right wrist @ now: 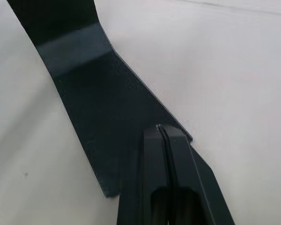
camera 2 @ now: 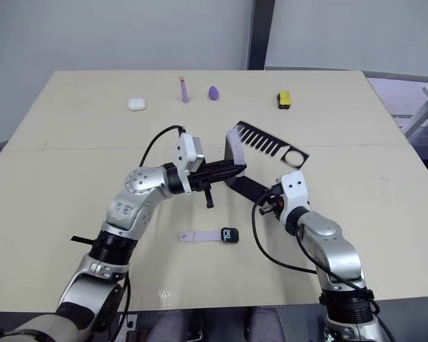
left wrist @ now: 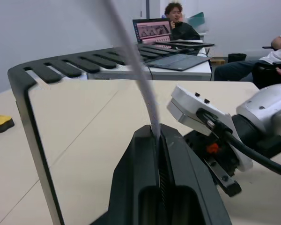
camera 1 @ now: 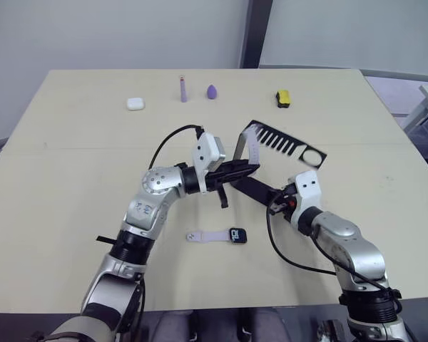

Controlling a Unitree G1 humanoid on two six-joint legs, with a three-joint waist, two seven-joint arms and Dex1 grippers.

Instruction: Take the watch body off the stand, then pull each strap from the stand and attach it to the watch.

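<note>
**Strap two off the stand**

Watch body first: the small rounded-square smartwatch case with a black screen (camera 1: 237,236) lies flat on the beige table (camera 1: 71,171), off the stand, with one pale lavender silicone strap (camera 1: 205,236) already joined to its left side. That puts the job, by my reading, on the second strap.

The thin black sheet-metal C-shaped stand (camera 1: 285,144) sits mid-table. The left gripper (camera 1: 251,169) has its two black fingers closed flat on the second pale lavender strap (camera 1: 252,148), which is free of the slotted top arm and stands up from the fingertips. The right gripper (camera 1: 273,200) presses, fingers together, on the stand's flat base, seemingly pinning it.

Next move, as I judge it: draw the strap away from the stand, then carry it to the free right side of the watch body.

The left wrist view shows the strap (left wrist: 139,77) pinched between the fingertips, which the head views leave unclear. The right wrist view shows the closed fingers lying on the base plate (right wrist: 103,108). The head views alone show the watch body's place.
</note>
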